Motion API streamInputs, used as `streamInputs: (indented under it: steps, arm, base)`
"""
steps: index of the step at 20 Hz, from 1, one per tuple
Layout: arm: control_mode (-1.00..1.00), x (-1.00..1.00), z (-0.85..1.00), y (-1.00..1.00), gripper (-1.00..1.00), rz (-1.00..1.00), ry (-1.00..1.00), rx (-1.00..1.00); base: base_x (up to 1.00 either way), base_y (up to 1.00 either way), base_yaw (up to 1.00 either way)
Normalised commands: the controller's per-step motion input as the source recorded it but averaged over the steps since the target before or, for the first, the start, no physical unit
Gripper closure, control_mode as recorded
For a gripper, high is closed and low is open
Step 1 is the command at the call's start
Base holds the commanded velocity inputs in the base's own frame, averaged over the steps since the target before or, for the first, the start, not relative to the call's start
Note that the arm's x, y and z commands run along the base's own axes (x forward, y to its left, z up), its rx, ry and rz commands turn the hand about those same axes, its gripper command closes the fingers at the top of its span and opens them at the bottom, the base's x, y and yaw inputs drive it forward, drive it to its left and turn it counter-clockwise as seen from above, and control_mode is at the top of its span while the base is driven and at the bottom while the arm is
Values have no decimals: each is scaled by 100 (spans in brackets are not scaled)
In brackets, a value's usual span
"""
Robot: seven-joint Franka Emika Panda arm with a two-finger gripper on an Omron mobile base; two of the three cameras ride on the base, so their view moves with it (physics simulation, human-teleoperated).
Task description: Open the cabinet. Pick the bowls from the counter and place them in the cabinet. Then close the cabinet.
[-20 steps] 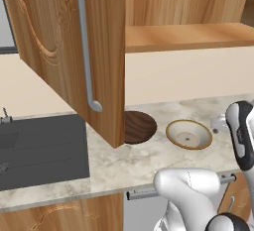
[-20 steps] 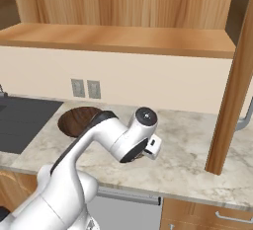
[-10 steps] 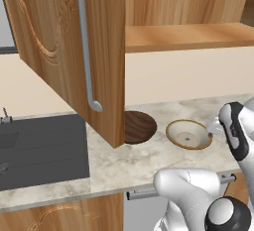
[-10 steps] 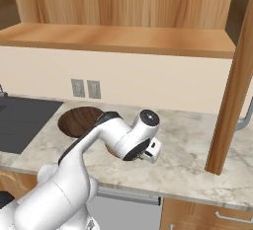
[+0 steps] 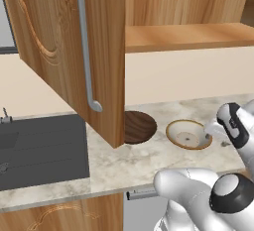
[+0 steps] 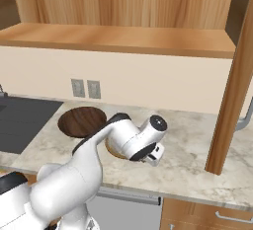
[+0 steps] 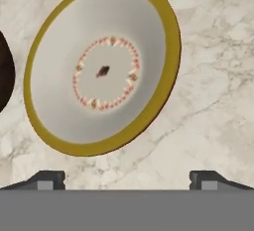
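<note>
- Cabinet (image 5: 64,51) stands open; the step in hand looks like picking the first bowl
- Gripper (image 7: 127,178) hangs spread wide and empty, aimed down at the counter (image 7: 213,76)
- Tan bowl (image 7: 101,69) lies just ahead of the fingertips, wooden bowl (image 5: 139,126) beside it
- Next: lower over the tan rim, then close

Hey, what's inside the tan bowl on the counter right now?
The tan bowl holds nothing loose: just its pale inside with a ring of small reddish marks around a dark centre spot. In the right base view the arm covers most of it.
</note>
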Motion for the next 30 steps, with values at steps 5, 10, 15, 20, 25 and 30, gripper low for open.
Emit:
streamInputs:
  steps: [5,10,15,20,25,30]
  arm:
    - [-100,26,-29,-6,-100,0,0,12]
    - [-100,27,-18,-1,-100,0,0,9]
    - [-100,21,-15,-4,-100,0,0,4]
    - [-100,16,-26,-4,-100,0,0,3]
    - [-100,11,-28,0,-100,0,-12,4]
    - [-100,11,-25,0,-100,0,-19,3]
  base:
    - [0,0,0]
    - [0,0,0]
    - [0,0,0]
    - [0,0,0]
    - [0,0,0]
    - [0,0,0]
